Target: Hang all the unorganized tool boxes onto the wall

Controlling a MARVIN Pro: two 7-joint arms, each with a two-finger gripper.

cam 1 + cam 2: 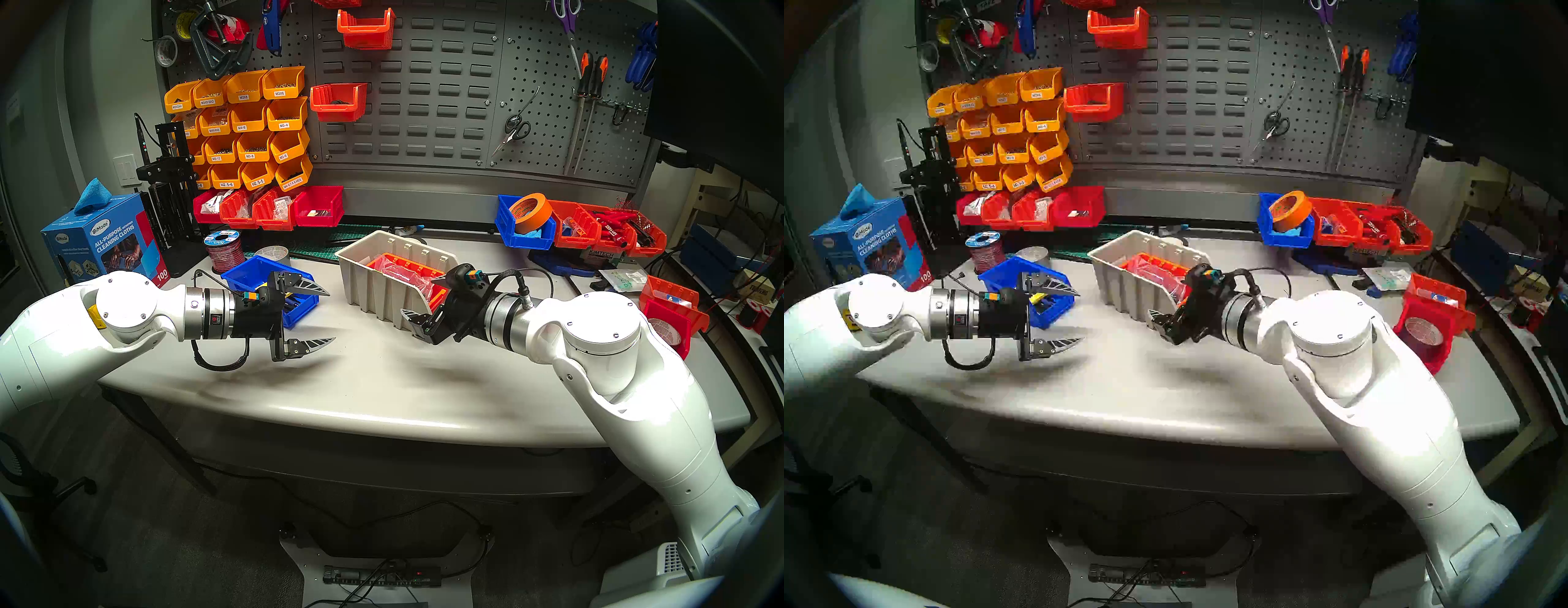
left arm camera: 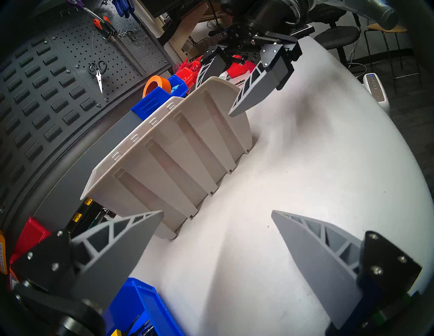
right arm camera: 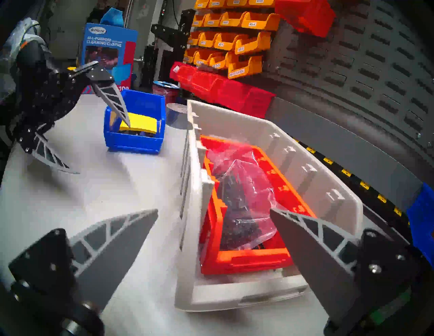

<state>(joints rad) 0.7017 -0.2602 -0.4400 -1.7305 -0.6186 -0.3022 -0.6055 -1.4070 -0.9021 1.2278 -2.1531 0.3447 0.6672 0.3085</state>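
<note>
Wrist view alone shows yellow card [image 3: 138, 122] in blue bin [image 3: 135, 143]; both hands gape empty.

"ALL-PURPOSE CLEANING CLOTHS" on blue box [image 1: 102, 246]

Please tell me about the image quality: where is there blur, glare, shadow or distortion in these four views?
Head views: fisheye bends the louvre panel and table edge; soft double shadows lie under both arms; the right eye is slightly softer. Left wrist view: tilted, fairly sharp on the beige bin; bright table, dark rim. Right wrist view: blurry and smeared overall; glare on the plastic bag in that bin.
</note>
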